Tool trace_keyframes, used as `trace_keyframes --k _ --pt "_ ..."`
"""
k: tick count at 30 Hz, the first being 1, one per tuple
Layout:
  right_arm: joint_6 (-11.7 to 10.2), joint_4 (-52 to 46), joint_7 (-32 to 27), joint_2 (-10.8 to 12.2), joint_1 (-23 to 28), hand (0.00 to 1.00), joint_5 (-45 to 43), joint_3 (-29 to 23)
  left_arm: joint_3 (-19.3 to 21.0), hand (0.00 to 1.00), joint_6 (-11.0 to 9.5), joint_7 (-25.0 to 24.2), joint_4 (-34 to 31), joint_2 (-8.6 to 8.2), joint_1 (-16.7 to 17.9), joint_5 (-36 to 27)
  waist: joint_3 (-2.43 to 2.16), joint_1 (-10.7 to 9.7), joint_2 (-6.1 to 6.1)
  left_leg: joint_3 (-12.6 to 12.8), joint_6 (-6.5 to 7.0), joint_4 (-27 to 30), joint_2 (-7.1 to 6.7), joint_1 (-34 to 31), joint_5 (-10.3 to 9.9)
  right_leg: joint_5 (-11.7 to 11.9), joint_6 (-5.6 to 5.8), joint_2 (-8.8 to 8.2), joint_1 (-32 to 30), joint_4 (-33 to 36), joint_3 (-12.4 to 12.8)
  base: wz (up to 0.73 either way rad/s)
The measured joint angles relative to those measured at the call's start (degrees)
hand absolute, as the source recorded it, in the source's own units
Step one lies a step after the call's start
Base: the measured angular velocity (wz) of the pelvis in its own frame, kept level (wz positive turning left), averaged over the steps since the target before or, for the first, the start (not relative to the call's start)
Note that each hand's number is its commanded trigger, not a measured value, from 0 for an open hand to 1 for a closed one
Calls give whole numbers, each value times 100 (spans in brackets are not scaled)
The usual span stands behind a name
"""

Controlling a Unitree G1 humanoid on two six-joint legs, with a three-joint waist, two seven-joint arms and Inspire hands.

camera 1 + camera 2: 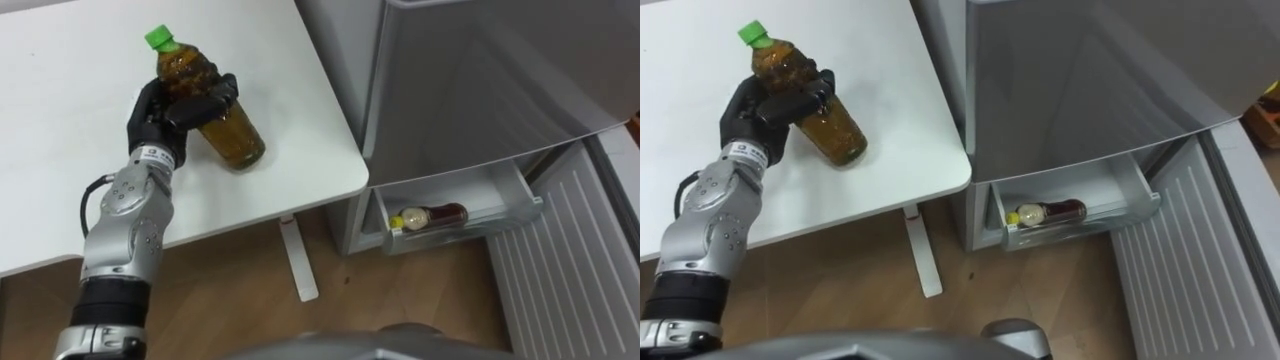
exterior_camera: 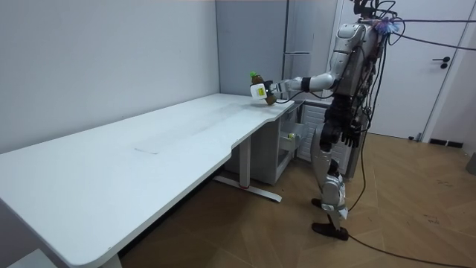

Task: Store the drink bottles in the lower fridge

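Now left hand (image 1: pixel 160 112) clamped round tilted green-capped bottle (image 1: pixel 226 132) over white table (image 1: pixel 60 180).

Table (image 1: pixel 60 100) left of fridge drawer (image 1: pixel 470 232)

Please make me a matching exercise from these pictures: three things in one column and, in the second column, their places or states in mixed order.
Things:
1. green-capped bottle
2. yellow-capped bottle
3. fridge drawer

Places or states:
A. pulled open
B. gripped by the left robot hand over the white table
C. lying on its side in the drawer

Pairs: 1-B, 2-C, 3-A.
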Motion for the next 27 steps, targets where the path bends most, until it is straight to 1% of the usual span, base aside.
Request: trace_keyframes --k 4,7,9,10,11,12,13,14,16,18,20,24,27 --pt "-2 -9 9 -2 -4 0 4 110 -4 100 1 43 -3 -1 0 -3 -1 8 0 -1 0 1 1 -5 0 0 0 1 -8 0 -2 0" --pt "37 -271 57 -3 9 0 -13 178 -2 100 1 159 -28 -1 -26 -6 -5 28 -4 4 0 4 -1 -48 0 0 0 -3 -71 27 -6 -1" --pt "47 -507 104 -2 -14 0 -9 184 -30 100 1 238 -29 -1 -66 -100 -19 37 -21 4 1 33 -4 -102 0 0 0 -13 -122 48 -16 0" --pt "28 -635 123 3 -52 0 3 184 -65 100 1 274 -30 -1 -103 -120 -28 50 -43 6 1 52 -6 -110 1 1 -1 -19 -152 63 -17 0" --pt "-41 -655 123 21 -138 0 21 183 -80 100 1 277 -53 -1 -116 -113 -20 57 -72 5 1 78 -4 -125 1 3 -4 -21 -160 59 -23 0" --pt "-73 -663 123 32 -177 0 36 182 -87 100 1 278 -78 -2 -116 -112 -23 53 -88 5 1 86 -3 -133 1 7 -9 -21 -161 46 -27 0" --pt "-117 -712 124 56 -225 0 50 183 -106 100 1 279 -144 -2 -116 -100 -42 56 -120 2 1 93 8 -157 1 34 -20 -17 -153 -20 -46 0" --pt "-151 -852 128 88 -251 0 45 182 -113 100 1 285 -262 -2 -116 -36 -51 61 -143 -4 1 113 21 -196 1 54 -27 -18 -167 -40 -79 5" --pt "-218 -986 159 129 -328 0 57 192 -135 100 1 354 -446 -3 -116 -44 -51 79 -157 -8 -1 122 33 -214 2 85 -34 -13 -150 -103 -96 0" --pt "-254 -1216 216 153 -362 0 57 402 -189 100 0 394 -590 -1 -116 -51 -50 87 -156 -12 -3 121 45 -210 3 99 -36 -12 -126 -119 -111 2" --pt "-258 -1564 335 155 -360 0 56 660 -368 100 1 387 -785 -1 -116 -53 -49 210 -154 -12 -8 118 47 -207 6 99 -37 -7 -133 -119 -108 0" --pt "-272 -2166 629 143 -337 0 59 1035 -522 100 2 260 -946 0 -116 -155 -45 319 -150 -7 -11 122 54 -217 8 102 -42 -3 -147 -120 -91 0" --pt "-267 -2586 886 142 -311 0 54 1307 -712 100 2 182 -1098 1 -115 -218 -42 404 -157 -8 -14 123 54 -244 9 103 -43 -13 -168 -116 -106 1"
